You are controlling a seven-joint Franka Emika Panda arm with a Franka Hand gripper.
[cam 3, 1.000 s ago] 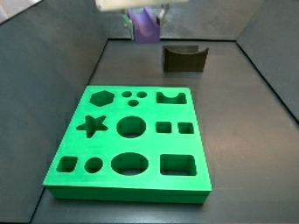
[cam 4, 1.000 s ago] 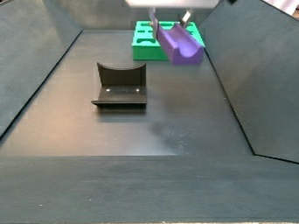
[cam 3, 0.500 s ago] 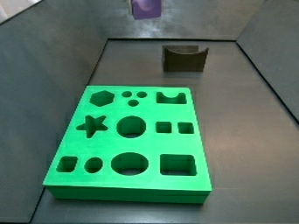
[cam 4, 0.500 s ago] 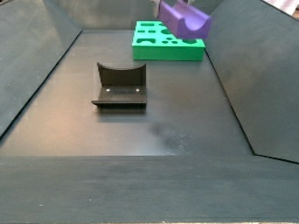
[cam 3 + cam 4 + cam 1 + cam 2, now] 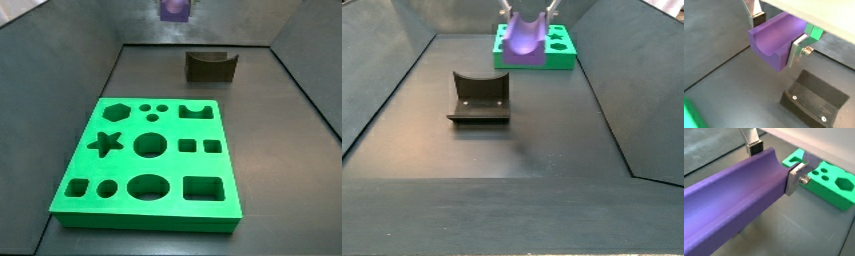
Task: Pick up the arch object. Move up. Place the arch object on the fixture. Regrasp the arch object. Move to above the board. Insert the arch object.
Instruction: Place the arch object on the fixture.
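My gripper is shut on the arch object, a purple block with a curved groove, held across its width between both silver fingers. It hangs high in the air. In a side view the arch object shows in front of the green board, with the gripper at the frame's top edge. Only the arch object's lower tip shows in a side view. The dark fixture stands on the floor beyond the board; in a wrist view the fixture lies below the gripper.
Dark sloping walls enclose the grey floor on all sides. The board with its shaped cut-outs shows behind the gripper in a wrist view.
The gripper has risen with the arch object, which has nearly left the top of one side view. In the other, the object has turned so that its grooved end faces the camera.
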